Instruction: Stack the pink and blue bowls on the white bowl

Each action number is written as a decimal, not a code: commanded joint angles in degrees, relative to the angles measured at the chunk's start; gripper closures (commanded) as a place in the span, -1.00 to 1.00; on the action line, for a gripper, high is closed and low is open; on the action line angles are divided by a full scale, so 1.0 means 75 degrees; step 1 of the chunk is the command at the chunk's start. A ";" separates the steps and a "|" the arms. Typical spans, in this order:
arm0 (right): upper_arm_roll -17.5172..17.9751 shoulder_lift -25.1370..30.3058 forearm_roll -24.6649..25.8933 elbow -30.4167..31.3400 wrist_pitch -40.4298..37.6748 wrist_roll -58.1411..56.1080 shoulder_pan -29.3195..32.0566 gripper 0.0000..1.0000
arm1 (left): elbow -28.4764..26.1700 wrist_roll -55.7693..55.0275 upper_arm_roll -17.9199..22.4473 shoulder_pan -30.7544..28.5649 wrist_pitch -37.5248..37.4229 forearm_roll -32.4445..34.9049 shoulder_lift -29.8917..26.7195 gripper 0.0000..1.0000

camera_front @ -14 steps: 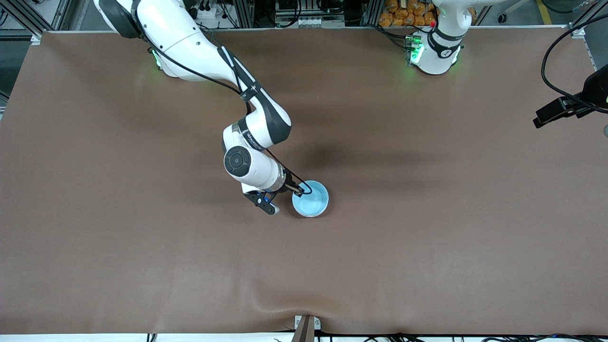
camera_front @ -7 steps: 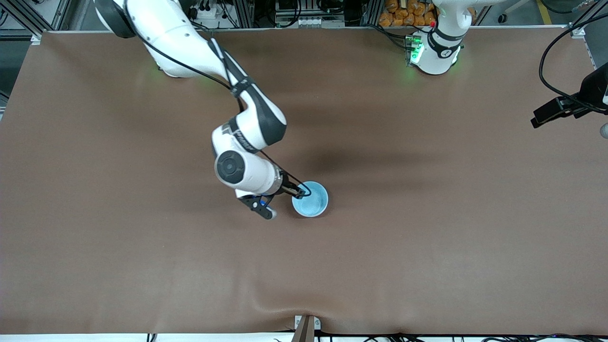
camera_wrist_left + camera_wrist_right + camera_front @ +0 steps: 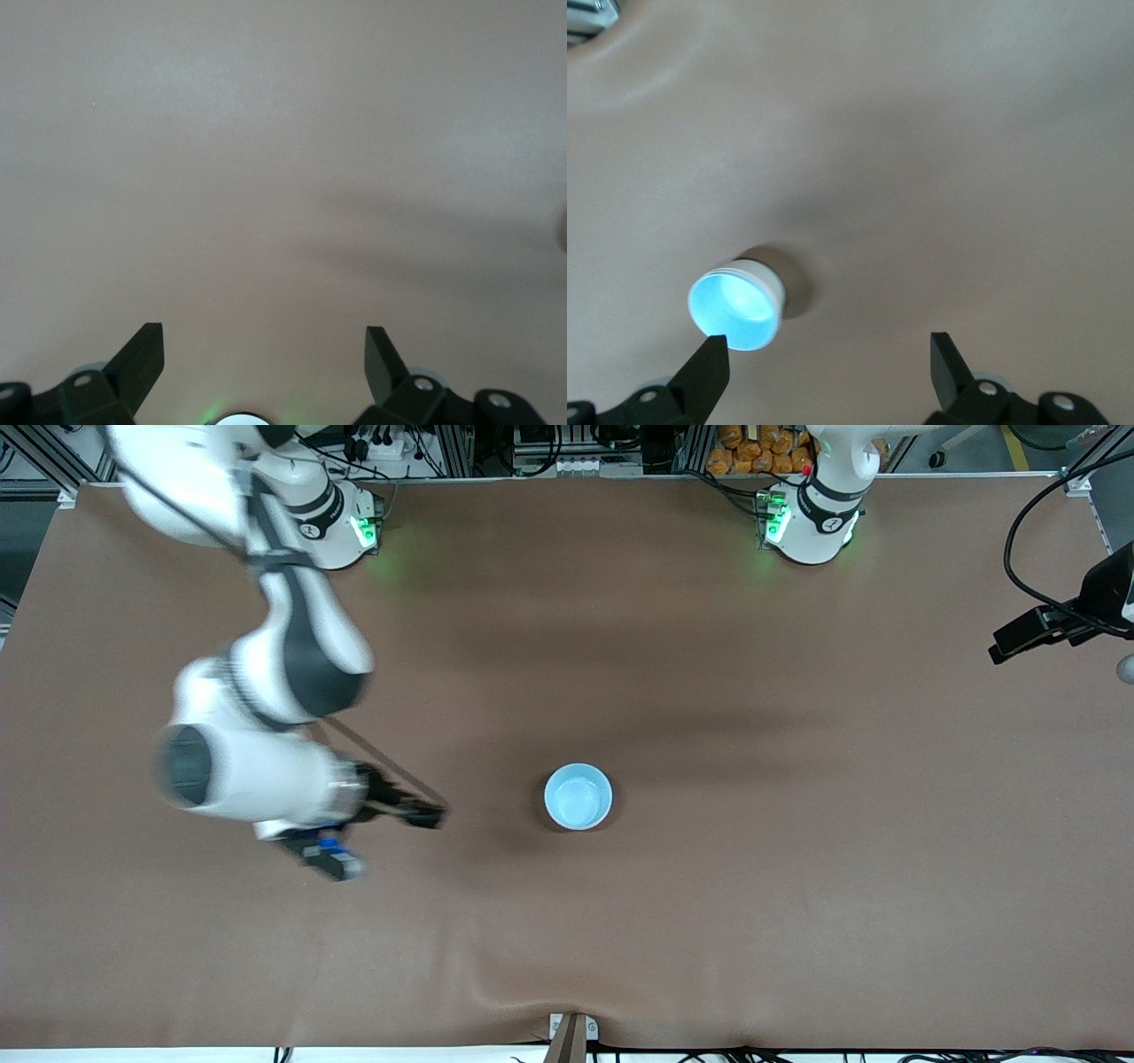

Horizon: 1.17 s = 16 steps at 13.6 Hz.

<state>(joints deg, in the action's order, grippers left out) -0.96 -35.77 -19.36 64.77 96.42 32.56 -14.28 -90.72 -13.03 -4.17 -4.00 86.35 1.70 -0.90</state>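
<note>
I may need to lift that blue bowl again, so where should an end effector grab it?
Grip the blue bowl by its thin rim, coming straight down from above with one finger inside and one outside the wall. It sits upright and open-topped on a stack of bowls, so the rim is exposed all round.

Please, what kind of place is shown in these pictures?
Probably a robotics lab: two arm bases are bolted at the edge of a brown table, metal framing and cables stand past it, and only a stack of bowls sits on top.

White arms, dark joints, black cables, seemingly black fingers (image 3: 707, 372).
</note>
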 commanded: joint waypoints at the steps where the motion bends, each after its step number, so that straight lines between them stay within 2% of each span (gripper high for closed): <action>1: 0.0116 0.0479 0.0469 -0.0023 -0.0736 -0.1464 0.0729 -1.00 | 0.0003 0.0167 0.0017 0.0018 -0.0170 -0.0062 -0.0150 -1.00; 2: 0.0116 0.0690 0.0912 -0.0011 -0.0902 -0.1829 0.0871 -1.00 | 0.0003 0.0167 0.0017 0.0018 -0.0193 -0.0062 -0.0196 -1.00; 4: 0.0209 0.1380 0.2339 0.0001 -0.0985 -0.2253 0.0943 -1.00 | 0.0003 0.0167 -0.0006 0.0018 -0.0275 -0.0074 -0.0220 -1.00; 5: 0.0268 0.1754 0.2787 0.0001 -0.1426 -0.2580 0.0989 -1.00 | 0.0003 0.0167 -0.0087 0.0006 -0.0276 -0.0074 -0.0243 -1.00; 7: 0.0524 0.2305 0.2745 0.0001 -0.2399 -0.3027 0.1503 -1.00 | 0.0003 0.0167 -0.0204 0.0018 -0.0287 -0.0074 -0.0255 -1.00; 9: 0.0655 0.3078 0.2756 0.0385 -0.2824 -0.2877 0.1564 -1.00 | 0.0003 0.0143 -0.0450 0.0018 -0.0287 -0.0074 -0.0232 -1.00; 13: 0.0632 0.4790 0.2757 0.2831 -0.1563 -0.2641 0.1751 -1.00 | -0.0103 0.0143 -0.0510 0.0018 -0.0276 -0.0074 -0.0267 -1.00; 15: 0.0550 0.5015 0.2768 0.3363 -0.1244 -0.2642 0.1763 -1.00 | -0.0126 0.0155 -0.0545 0.0006 -0.0276 -0.0074 -0.0267 -1.00; 16: 0.0271 0.4993 0.2745 0.3352 -0.1278 -0.2723 0.1740 -1.00 | -0.0150 0.0155 -0.0557 0.0018 -0.0276 -0.0074 -0.0267 -1.00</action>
<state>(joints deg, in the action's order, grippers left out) 2.18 -1.47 0.34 84.57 84.71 12.57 -2.40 -90.90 -12.97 -8.08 -3.73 84.79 1.65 -1.85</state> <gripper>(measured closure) 0.000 0.000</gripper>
